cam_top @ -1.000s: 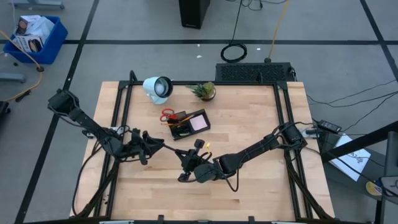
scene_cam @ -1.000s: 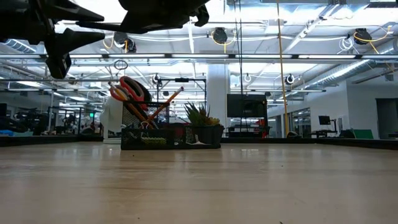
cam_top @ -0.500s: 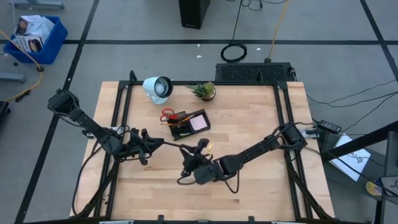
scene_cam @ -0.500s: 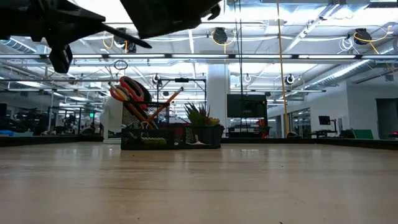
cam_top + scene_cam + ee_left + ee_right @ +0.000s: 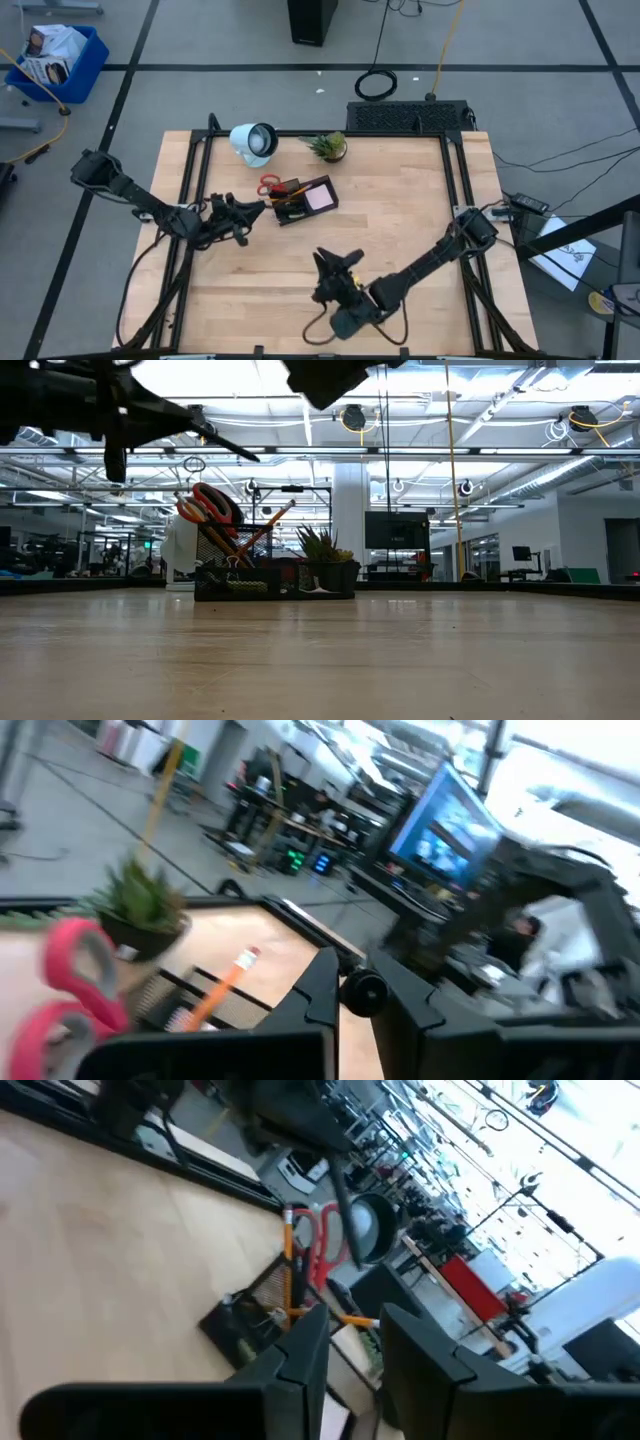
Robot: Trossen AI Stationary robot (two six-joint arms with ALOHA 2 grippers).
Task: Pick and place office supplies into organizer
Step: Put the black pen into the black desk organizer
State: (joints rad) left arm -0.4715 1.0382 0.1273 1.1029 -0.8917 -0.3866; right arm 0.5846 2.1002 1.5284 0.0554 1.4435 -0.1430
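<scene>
Just left of the organizer [image 5: 305, 200], left gripper [image 5: 258, 209] clenched on a thin black pen; right gripper [image 5: 335, 262] well below organizer, fingers slightly parted.

Organizer [image 5: 303, 201]: small black mesh tray, toward far side of table, turned slightly askew.
Scissors [image 5: 269, 184]: red handles, standing at its left end.
Pencils [image 5: 285, 195]: orange, leaning inside.
Sticky notes [image 5: 319, 198]: pale pink, in right compartment.

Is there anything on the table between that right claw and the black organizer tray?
Nothing: in the high view, only bare wooden tabletop lies between the right gripper and the organizer.
</scene>
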